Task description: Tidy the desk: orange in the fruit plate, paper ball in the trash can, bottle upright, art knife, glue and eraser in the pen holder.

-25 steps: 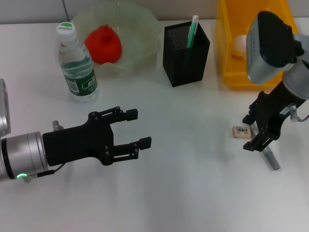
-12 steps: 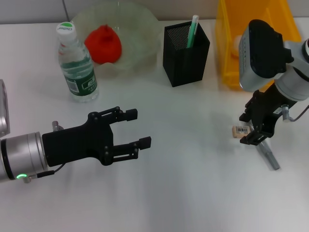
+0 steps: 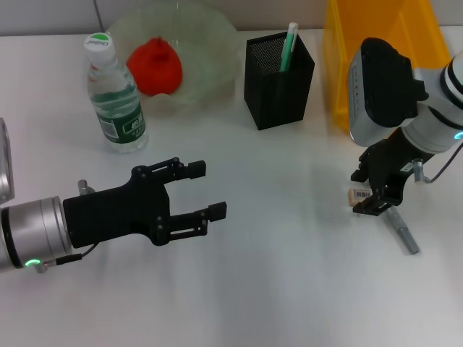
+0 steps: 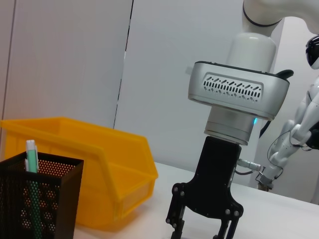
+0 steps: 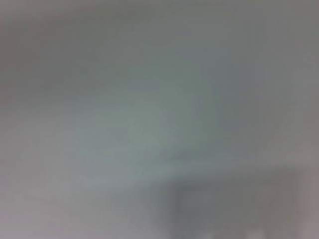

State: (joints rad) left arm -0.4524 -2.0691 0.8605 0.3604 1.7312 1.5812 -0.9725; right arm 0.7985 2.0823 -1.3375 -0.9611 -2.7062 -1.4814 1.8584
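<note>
the eraser point(image 3: 359, 195), a tiny tan block with a barcode label, lies flat on the white desk point(image 3: 289, 289), in front of the trash can point(image 3: 340, 79) and to the right of the pen holder point(image 3: 278, 72). the right gripper point(image 3: 370, 189) points down at it from a bent silver-and-black wrist, black fingers spread, the eraser just at their tips and not clearly clasped; whether they touch it cannot be told. a grey art knife point(image 3: 402, 233) lies on the desk just right of the eraser. the trash can is a glossy yellow plastic bin. the pen holder is a square black mesh cup with a green-white stick standing in it. left of the pen holder sit the wavy pale-green fruit plate point(image 3: 210, 43) with the lumpy orange point(image 3: 155, 66) inside, and the upright clear bottle point(image 3: 114, 97). the left gripper point(image 3: 202, 191) hovers level, well in front of the bottle, fingers apart and empty.
</note>
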